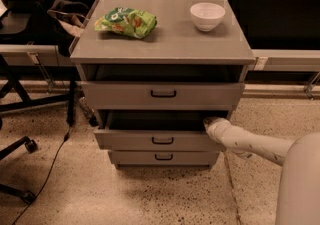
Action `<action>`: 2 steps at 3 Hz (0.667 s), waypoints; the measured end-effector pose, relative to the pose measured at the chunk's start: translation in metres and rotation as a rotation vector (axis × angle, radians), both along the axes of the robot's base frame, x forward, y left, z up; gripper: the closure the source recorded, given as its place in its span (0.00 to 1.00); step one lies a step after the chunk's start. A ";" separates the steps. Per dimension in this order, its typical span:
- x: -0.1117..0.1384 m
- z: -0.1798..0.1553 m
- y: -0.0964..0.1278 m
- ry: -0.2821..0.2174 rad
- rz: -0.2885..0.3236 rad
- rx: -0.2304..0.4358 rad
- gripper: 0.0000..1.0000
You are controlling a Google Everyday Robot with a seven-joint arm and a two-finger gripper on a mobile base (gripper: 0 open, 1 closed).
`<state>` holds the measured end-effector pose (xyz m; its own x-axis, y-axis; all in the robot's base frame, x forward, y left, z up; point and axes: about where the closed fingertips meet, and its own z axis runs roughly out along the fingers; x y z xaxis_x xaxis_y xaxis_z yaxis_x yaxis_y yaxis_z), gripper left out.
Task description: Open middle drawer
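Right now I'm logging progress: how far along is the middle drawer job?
Done: the middle drawer stands partly out, its front ahead of the bottom drawer, a dark gap above it. In hand: the claw sits at its right end, just behind the front. Left: probably more pull to open it fully.

Gripper [210,122] sat below the tabletop's [170,36] front-right corner, its tip lost in the dark gap above the middle drawer [160,140]. The drawer's inside was all shadow. The arm [255,144] ran off the right edge.
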<state>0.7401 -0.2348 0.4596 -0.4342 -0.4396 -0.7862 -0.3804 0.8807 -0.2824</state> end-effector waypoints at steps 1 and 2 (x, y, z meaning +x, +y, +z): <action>-0.012 -0.010 0.014 0.072 0.112 -0.022 1.00; -0.016 -0.009 0.016 0.082 0.135 -0.028 1.00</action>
